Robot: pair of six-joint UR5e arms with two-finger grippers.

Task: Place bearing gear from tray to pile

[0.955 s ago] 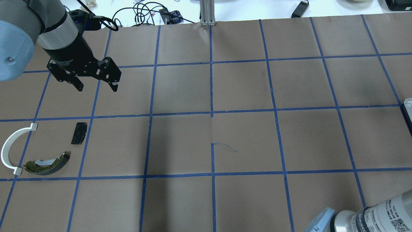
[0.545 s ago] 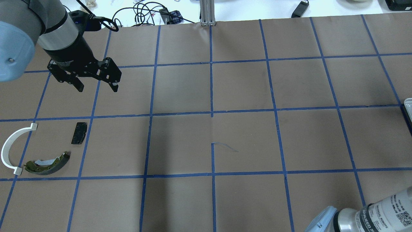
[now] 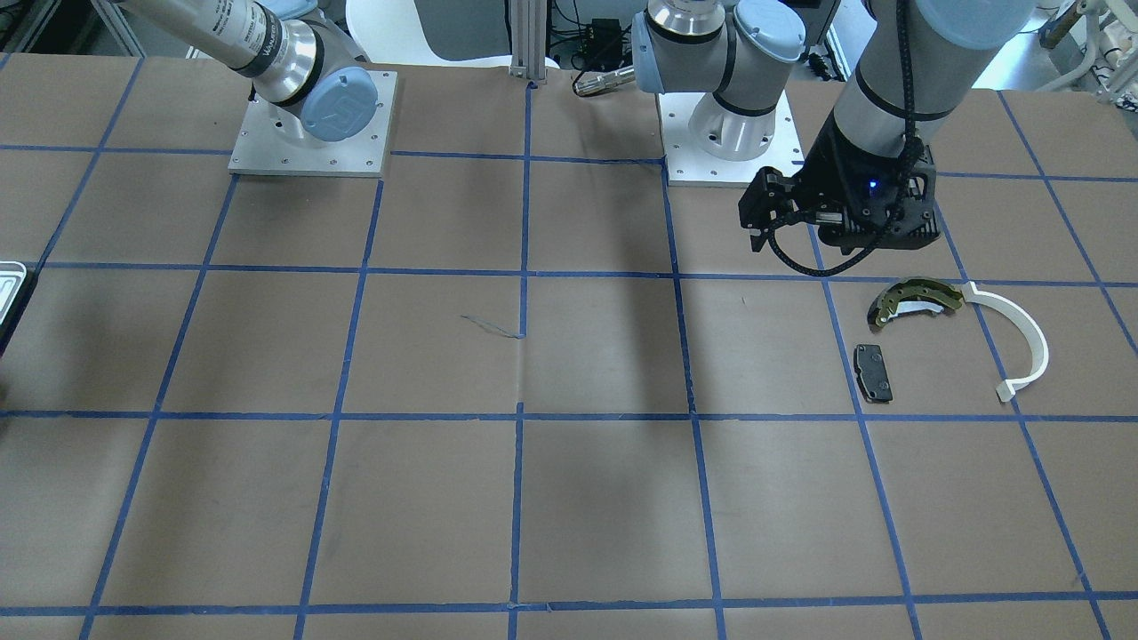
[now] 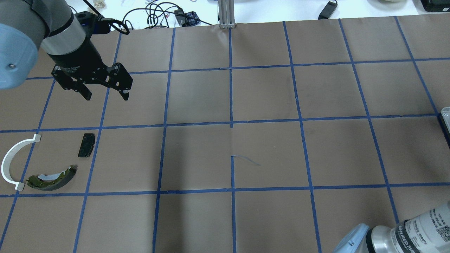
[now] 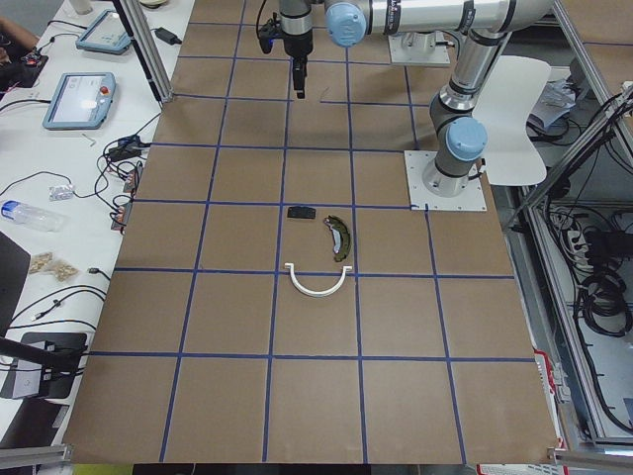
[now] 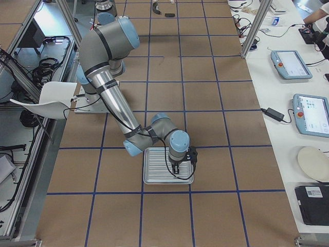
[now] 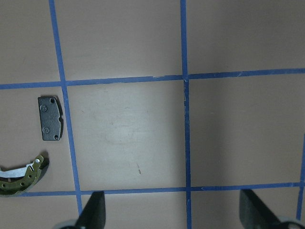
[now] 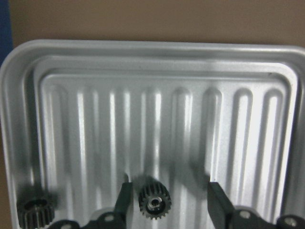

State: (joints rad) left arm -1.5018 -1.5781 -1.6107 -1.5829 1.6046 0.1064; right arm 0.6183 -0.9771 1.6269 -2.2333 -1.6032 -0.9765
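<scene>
The right gripper (image 8: pixel 169 202) is hovering low over the tray (image 8: pixel 143 47), its jaws standing apart on either side of one bearing gear (image 8: pixel 153 202). The finger at the gear's 9 o'clock is sitting just beside the teeth, while the other is leaving a wider gap. A second gear (image 8: pixel 34 212) is lying further out at 9 o'clock, close to the tray's corner rim, and ribbed floor is stretching toward 12 o'clock. In the overhead view the left gripper (image 4: pixel 105 92) is hanging spread and holding nothing above the table (image 4: pixel 267 151). The pile is lying at its 7 o'clock: black pad (image 4: pixel 86 144), olive brake shoe (image 4: pixel 52 177) and white arc (image 4: pixel 12 160), the shoe's end just beside the arc's.
</scene>
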